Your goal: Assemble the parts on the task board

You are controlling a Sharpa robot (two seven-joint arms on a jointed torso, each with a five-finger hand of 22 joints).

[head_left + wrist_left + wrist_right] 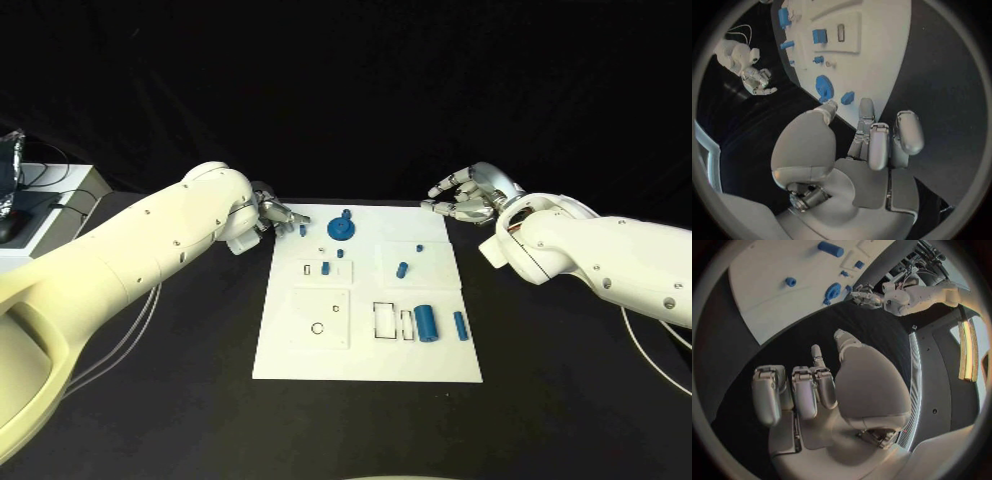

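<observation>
— Where are the hands relative to the task board?
— I am seeing left hand hovering at its far left corner, right hand beyond its far right corner, both loosely spread, holding nothing. Parts are lying on it.

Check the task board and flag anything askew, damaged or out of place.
Nothing stands out. The task board lies flat and square on the table, the blue parts rest on it undamaged, and both hands, left and right, hold nothing at its far corners.
</observation>
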